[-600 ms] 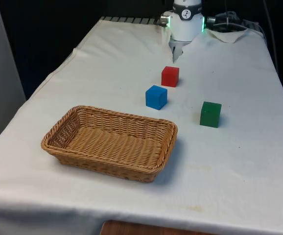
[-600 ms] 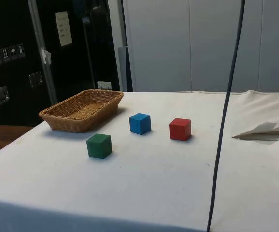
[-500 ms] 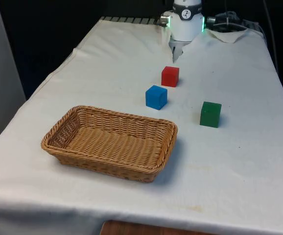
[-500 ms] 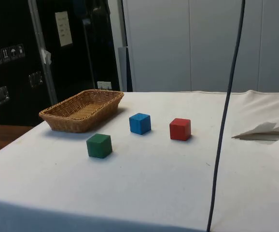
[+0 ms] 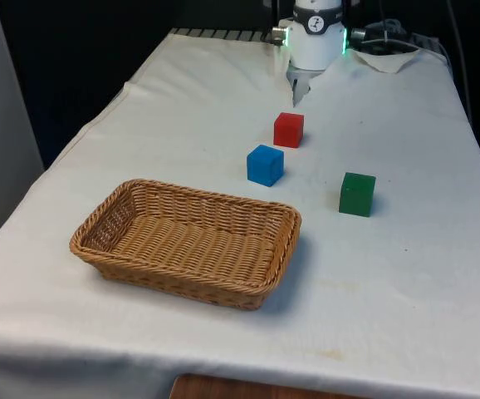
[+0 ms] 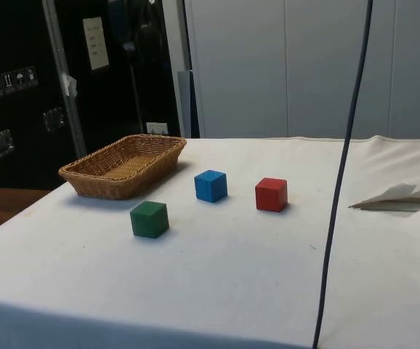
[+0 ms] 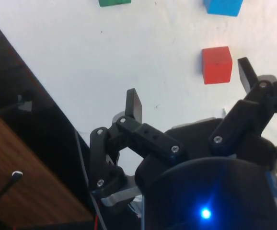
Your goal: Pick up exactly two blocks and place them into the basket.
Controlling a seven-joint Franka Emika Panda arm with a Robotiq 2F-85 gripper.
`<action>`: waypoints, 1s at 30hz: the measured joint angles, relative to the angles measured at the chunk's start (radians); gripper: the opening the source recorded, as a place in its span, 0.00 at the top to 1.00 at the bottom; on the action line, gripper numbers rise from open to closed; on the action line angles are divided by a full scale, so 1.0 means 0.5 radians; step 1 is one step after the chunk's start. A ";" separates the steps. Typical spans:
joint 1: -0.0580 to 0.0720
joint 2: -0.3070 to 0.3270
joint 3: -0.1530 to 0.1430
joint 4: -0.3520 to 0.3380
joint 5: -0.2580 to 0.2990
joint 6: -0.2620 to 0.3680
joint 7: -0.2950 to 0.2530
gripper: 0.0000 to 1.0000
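White arm point(image 5: 315, 37), black screwed hand point(image 7: 189, 96)

Light even and soft from overhead. White tabletop point(image 5: 406, 274) bright, no glare in the front view. Basket point(image 5: 186, 241) casts a faint shadow toward the front view's right; red block point(image 6: 271, 194), blue block point(image 6: 211, 185) and green block point(image 6: 150, 219) show small, soft shadows at their bases. Surroundings behind fall to near black. Wrist view: cloth washed out, claw point(image 7: 189, 93) dark and soft-edged.
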 measured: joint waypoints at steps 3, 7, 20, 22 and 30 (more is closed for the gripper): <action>0.002 0.000 0.004 -0.036 -0.002 0.056 0.014 0.00; 0.006 0.000 0.014 -0.088 -0.010 0.136 0.040 0.00; 0.008 0.000 0.050 -0.246 -0.032 0.350 0.116 0.00; 0.010 0.000 0.056 -0.272 -0.034 0.386 0.128 0.00; 0.010 0.000 0.082 -0.382 -0.034 0.526 0.172 0.00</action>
